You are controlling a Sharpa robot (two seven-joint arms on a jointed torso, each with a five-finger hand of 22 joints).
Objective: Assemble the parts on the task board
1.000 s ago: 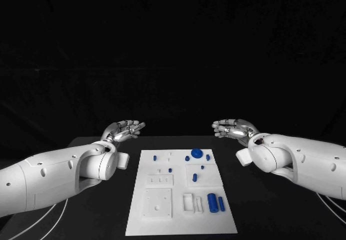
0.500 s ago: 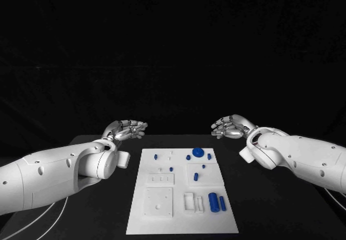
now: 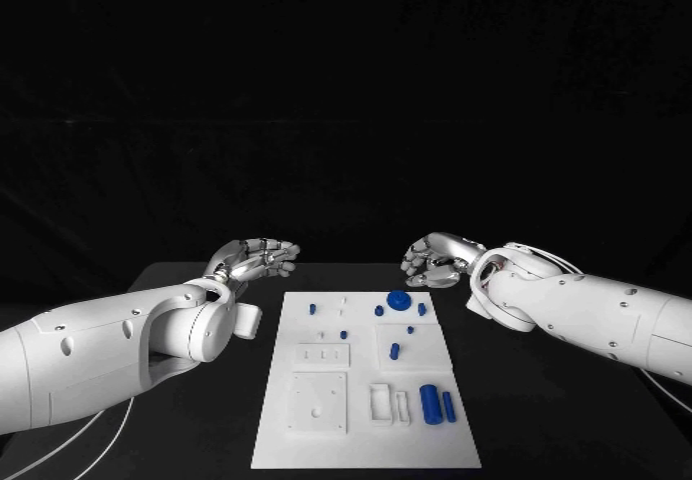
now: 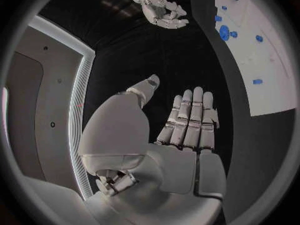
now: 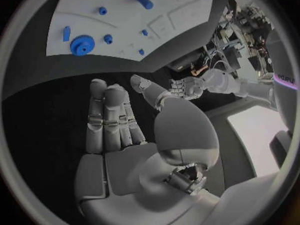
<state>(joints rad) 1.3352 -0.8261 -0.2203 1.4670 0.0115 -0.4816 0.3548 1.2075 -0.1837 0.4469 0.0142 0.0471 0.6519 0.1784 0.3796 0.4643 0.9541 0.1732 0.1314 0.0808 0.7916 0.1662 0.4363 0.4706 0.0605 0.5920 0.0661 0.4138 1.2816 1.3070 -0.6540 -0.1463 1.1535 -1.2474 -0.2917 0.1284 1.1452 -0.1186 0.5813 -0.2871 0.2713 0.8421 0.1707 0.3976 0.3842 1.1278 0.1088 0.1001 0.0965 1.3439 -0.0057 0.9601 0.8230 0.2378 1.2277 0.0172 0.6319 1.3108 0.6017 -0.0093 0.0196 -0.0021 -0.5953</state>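
Note:
The white task board (image 3: 361,445) lies in the middle of the black table, with small blue parts on it. A blue gear (image 3: 397,297) sits near its far edge, and two blue cylinders (image 3: 428,402) lie near its front right. My left hand (image 3: 257,258) hovers beyond the board's far left corner, empty, fingers apart. My right hand (image 3: 437,260) hovers just beyond the gear, also empty. In the left wrist view my left hand (image 4: 184,127) has straight fingers, with the board (image 4: 265,80) off to one side. The right wrist view shows my right hand (image 5: 115,117) stretched toward the gear (image 5: 80,45).
Several small blue pegs (image 3: 379,310) stand across the board's far half. White raised blocks (image 3: 319,403) take up its near left. Bare black table (image 3: 534,420) lies on both sides of the board. Both forearms reach in over the table's side strips.
My right hand has moved left and a little down, toward the board's far edge near the gear. My left hand has stayed almost where it was.

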